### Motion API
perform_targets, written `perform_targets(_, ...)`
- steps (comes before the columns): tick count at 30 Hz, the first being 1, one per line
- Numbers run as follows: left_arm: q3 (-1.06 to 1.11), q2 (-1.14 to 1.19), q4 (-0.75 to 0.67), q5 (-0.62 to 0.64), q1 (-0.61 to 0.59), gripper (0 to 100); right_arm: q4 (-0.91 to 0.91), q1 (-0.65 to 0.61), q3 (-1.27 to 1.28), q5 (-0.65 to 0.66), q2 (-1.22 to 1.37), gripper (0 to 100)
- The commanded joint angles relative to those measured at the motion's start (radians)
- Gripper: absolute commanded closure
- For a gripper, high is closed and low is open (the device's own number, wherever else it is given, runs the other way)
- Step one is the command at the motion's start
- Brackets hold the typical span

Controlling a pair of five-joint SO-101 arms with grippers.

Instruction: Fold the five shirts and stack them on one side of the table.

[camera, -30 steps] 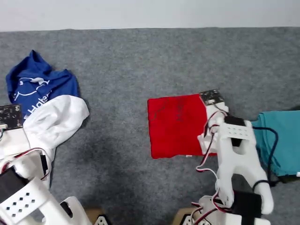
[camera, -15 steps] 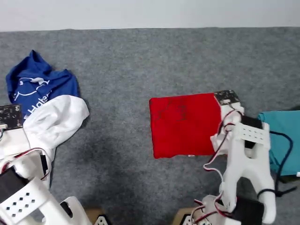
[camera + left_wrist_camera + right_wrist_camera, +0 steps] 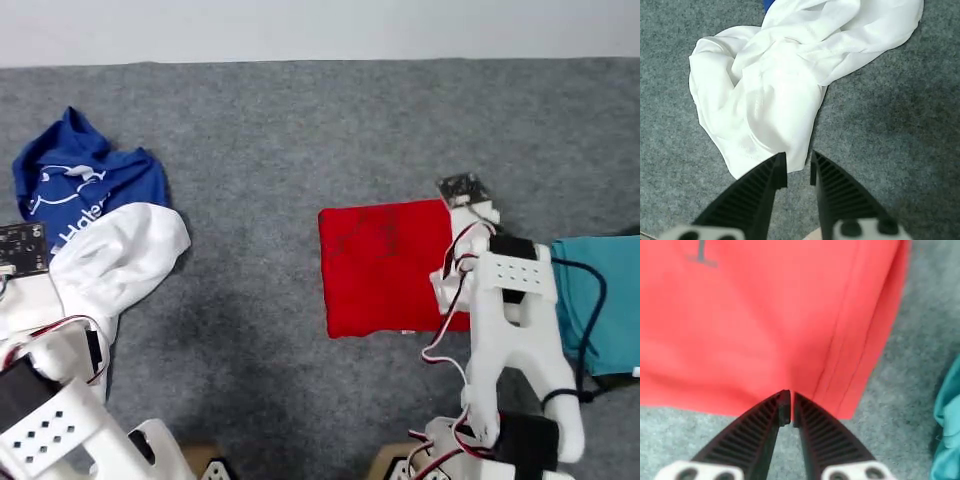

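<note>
A folded red shirt (image 3: pixel 385 265) lies flat mid-table. My right arm (image 3: pixel 500 300) stands over its right edge. In the right wrist view my right gripper (image 3: pixel 790 402) is shut, its tips just above the red shirt (image 3: pixel 765 315) near its hem, with no cloth visibly pinched. A teal shirt (image 3: pixel 605 295) lies at the right edge. At the left, a crumpled blue shirt (image 3: pixel 80 180) sits partly under a crumpled white shirt (image 3: pixel 115 255). My left gripper (image 3: pixel 798 167) hangs over the white shirt's (image 3: pixel 770 90) edge, open by a narrow gap with nothing in it.
Grey carpet-like cloth (image 3: pixel 260 140) covers the table, bare across the far side and between the white and red shirts. The left arm's base (image 3: pixel 50 420) fills the near left corner. Teal cloth (image 3: pixel 946 435) lies close beside the red shirt's edge.
The right arm swung right, and the red shirt shifted slightly right with it. The arm then came back left while the shirt stayed put. The left arm has not moved.
</note>
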Motion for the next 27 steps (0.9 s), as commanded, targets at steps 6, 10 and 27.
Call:
perform_targets(6, -0.005, -0.014, -0.014, -0.003, 0.006, 91, -0.036, -0.004, -0.071, -0.226, -0.022, 69.1)
perform_targets(10, -0.005, -0.014, -0.014, -0.003, 0.006, 91, -0.097, -0.007, -0.075, -0.305, -0.004, 66.0)
perform_targets(27, -0.004, -0.014, -0.014, -0.003, 0.006, 91, -0.105, -0.128, -0.259, -0.404, 0.285, 64.9)
